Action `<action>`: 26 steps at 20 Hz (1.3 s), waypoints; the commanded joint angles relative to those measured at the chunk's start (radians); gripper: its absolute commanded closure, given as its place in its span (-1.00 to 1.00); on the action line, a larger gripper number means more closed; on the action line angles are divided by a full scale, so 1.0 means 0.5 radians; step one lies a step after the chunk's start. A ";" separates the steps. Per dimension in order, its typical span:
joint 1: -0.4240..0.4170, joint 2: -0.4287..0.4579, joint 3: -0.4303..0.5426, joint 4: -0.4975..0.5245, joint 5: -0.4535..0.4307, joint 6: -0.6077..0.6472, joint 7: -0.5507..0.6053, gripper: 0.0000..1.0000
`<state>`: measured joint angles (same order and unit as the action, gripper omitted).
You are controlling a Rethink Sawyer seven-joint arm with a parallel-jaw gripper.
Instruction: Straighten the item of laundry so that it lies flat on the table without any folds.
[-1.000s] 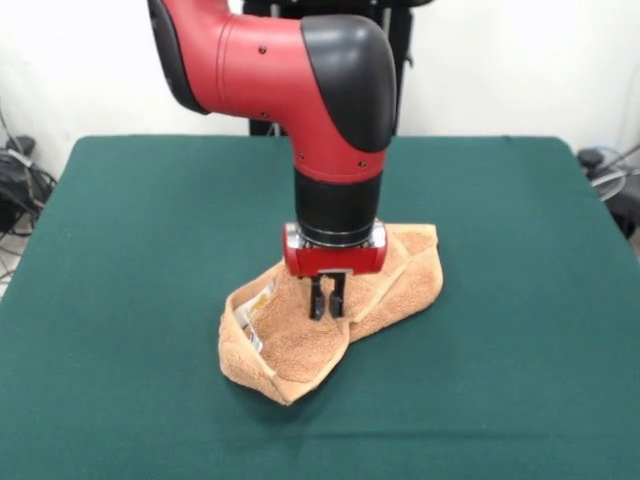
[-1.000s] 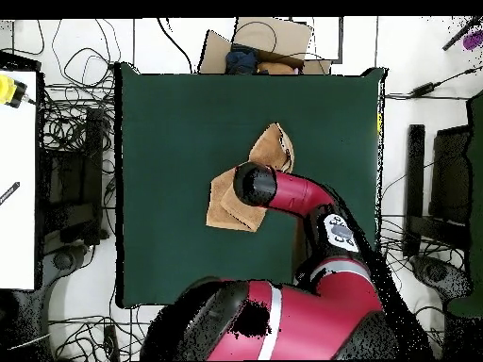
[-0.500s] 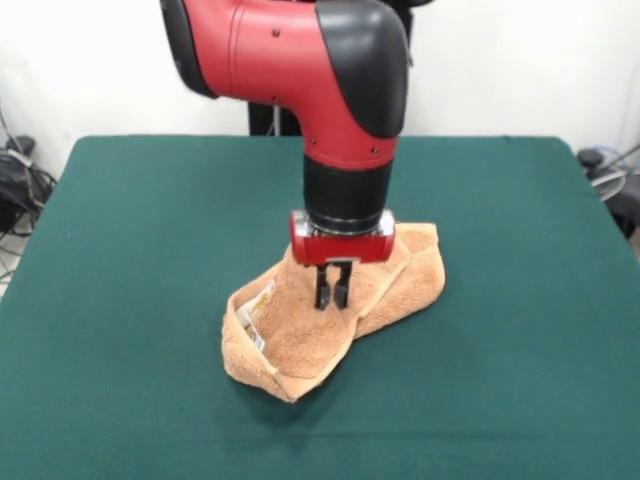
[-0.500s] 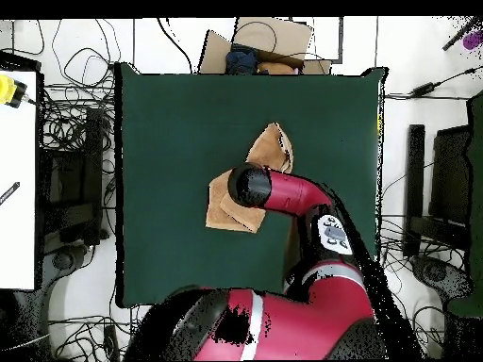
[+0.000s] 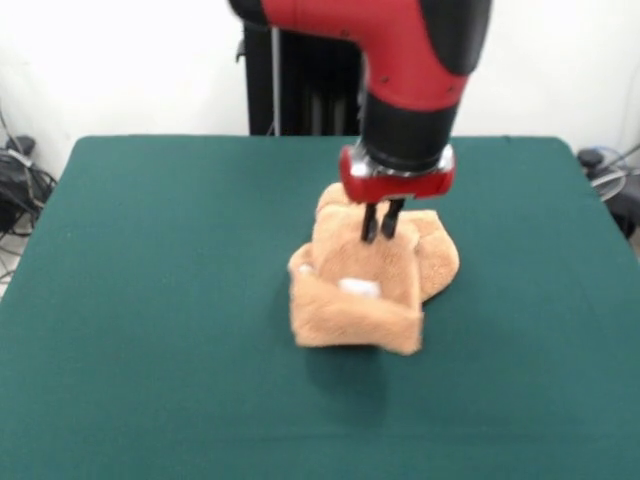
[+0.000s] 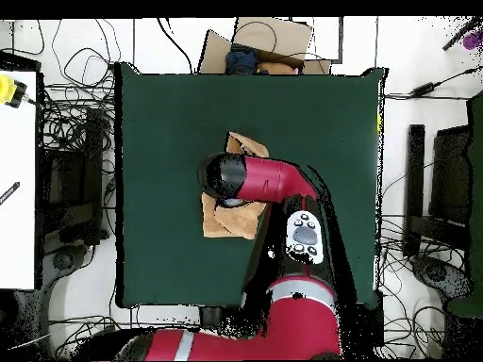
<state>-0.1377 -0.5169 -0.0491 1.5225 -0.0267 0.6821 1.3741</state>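
1. Presently, claw (image 5: 380,228) – fingers nearly together, pinching the towel's (image 5: 362,285) upper fold.
2. Towel – bunched mid-table (image 5: 150,250), hanging below the claw, its lower edge doubled toward the camera, white tag (image 5: 359,287) showing.
3. Slack lies beneath the grip; spreading likely needs a sideways drag.

bare table (image 5: 150,300) around bunched towel (image 5: 355,290)

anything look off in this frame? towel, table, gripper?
Only the towel: it is bunched, not flat. The gripper has pinched it and lifted part of it off the table, so it hangs in a folded clump with a white tag showing. No damage or spill visible.
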 commanded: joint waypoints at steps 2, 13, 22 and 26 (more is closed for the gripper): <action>0.015 -0.066 -0.013 -0.043 0.052 0.295 0.387 1.00; -0.046 -0.099 0.029 0.116 0.045 0.142 0.403 1.00; -0.405 0.014 0.146 -0.239 -0.129 0.423 -0.187 1.00; -0.601 0.171 0.257 -0.546 -0.174 0.643 -0.426 1.00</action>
<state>-0.3859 -0.4991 -0.0198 1.3599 -0.0505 0.8738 1.3634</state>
